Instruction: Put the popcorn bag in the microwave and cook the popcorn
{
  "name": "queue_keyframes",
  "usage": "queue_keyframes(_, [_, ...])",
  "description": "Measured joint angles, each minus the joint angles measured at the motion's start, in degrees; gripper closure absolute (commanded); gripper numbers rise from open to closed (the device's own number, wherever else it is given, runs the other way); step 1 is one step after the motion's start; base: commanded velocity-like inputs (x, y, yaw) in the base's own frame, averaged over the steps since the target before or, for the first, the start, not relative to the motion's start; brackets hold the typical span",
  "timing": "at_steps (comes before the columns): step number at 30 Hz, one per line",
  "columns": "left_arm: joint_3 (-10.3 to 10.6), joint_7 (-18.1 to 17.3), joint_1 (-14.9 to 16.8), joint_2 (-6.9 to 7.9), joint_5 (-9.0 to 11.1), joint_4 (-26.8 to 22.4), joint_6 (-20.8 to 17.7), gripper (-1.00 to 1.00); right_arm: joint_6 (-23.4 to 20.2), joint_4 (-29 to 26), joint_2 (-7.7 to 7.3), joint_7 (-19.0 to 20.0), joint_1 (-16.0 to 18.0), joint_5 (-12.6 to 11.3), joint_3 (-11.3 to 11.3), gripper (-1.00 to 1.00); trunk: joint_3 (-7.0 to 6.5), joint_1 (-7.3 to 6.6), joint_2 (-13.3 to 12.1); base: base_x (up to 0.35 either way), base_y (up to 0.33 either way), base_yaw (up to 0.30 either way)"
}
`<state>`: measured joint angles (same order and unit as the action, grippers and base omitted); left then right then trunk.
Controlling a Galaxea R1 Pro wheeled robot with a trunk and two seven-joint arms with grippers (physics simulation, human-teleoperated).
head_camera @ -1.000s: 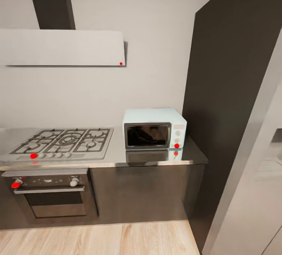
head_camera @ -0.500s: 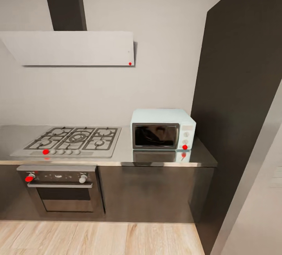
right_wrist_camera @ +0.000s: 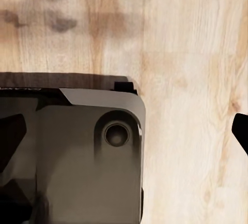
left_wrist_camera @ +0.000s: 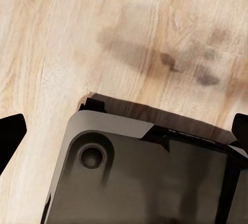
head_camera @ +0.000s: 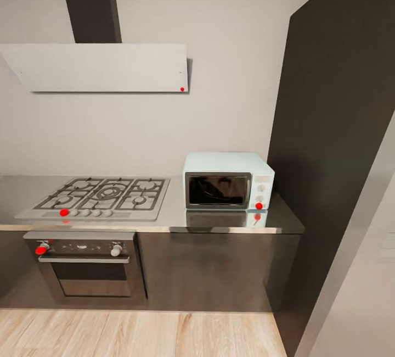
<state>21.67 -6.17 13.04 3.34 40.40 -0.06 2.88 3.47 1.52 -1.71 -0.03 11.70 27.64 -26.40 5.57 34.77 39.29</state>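
The robot faced the run of the kitchen where the microwave (head_camera: 228,180) stood on the steel tabletop (head_camera: 175,217), at its right-hand end, close beside a tall dark cabinet (head_camera: 340,143). It was a small mint-blue box, wider than tall, its long side running along the wall; the dark glass door was closed and faced the robot, with pale knobs in a column at the door's right and a red mark at the lowest one. To its left lay a gas hob (head_camera: 99,196), with a steel oven (head_camera: 85,263) below it and a pale hood (head_camera: 101,67) above.

No popcorn bag lay on the stretch of tabletop seen here, so where it was could not be told, nor which arm stood nearer to it.

Both wrist cameras looked down at the wood floor (left_wrist_camera: 77,38) and a dark corner of the robot's own base (left_wrist_camera: 139,177). The left fingers (left_wrist_camera: 10,136) showed as dark tips at opposite edges of the picture, spread wide and holding nothing; the right fingers (right_wrist_camera: 241,130) likewise stood apart and empty
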Motion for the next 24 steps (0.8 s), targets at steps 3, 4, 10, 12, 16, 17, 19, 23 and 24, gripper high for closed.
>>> queue_keyframes(3, [-0.06, 0.07, 0.00, 0.00, 0.00, 0.05, 0.13, -1.00, 0.27, -2.32, 0.18, 0.61, 0.04, 0.09, -0.18, -1.00, 0.00, 0.00, 0.00, 0.000, 0.000, 0.000])
queue_keyframes(4, [-0.05, 0.08, 0.00, 0.00, 0.00, 0.06, 0.16, -1.00, 0.11, -4.56, 0.35, 0.72, 0.04, 0.07, -0.22, -1.00, 0.00, 0.00, 0.00, 0.000, 0.000, 0.000])
queue_keyframes(10, [-0.09, 0.06, 0.00, 0.08, 0.00, 0.01, 0.21, -1.00, -13.87, -30.98, 4.39, 5.37, 0.05, -0.21, 0.17, -1.00, -0.01, 0.00, 0.00, 0.000, 0.000, 0.000])
queue_keyframes(12, [-0.08, 0.06, 0.00, 0.08, 0.00, 0.01, 0.21, -1.00, -22.68, -41.96, 6.47, 9.27, 0.04, -0.36, 2.22, -1.00, -0.02, 0.00, -0.01, 0.000, 0.000, 0.000])
queue_keyframes(16, [-0.09, 0.04, 0.00, 0.08, 0.00, 0.00, 0.21, -1.00, -38.12, -62.36, 8.11, 15.07, 0.00, -0.99, 9.06, -1.00, -0.01, 0.00, 0.00, 0.000, 0.000, 0.000])
queue_keyframes(17, [-0.09, 0.02, 0.00, 0.08, 0.00, 0.00, 0.21, -1.00, -42.07, -67.82, 8.30, 16.25, -0.19, -1.09, 10.27, -1.00, -0.02, -0.01, 0.00, 0.000, 0.000, 0.000])
queue_keyframes(19, [-0.09, 0.02, 0.00, 0.13, 0.00, 0.00, 0.21, -1.00, -48.13, -73.77, 8.39, 18.09, 0.27, -1.16, 11.05, -1.00, -0.01, 0.00, 0.00, 0.000, 0.000, 0.000])
queue_keyframes(23, [-0.08, 0.01, 0.00, 0.15, 0.00, 0.00, 0.21, -1.00, -63.31, -81.31, 8.17, 24.12, 10.76, -1.78, 11.40, -1.00, -0.02, 0.00, -0.01, 0.000, 0.000, 0.000])
queue_keyframes(24, [-0.08, 0.01, 0.00, 0.16, 0.00, 0.00, 0.21, -1.00, -63.33, -81.82, 8.10, 24.63, 13.01, -1.81, 11.40, -1.00, -0.02, 0.00, -0.01, 0.000, 0.000, 0.000])
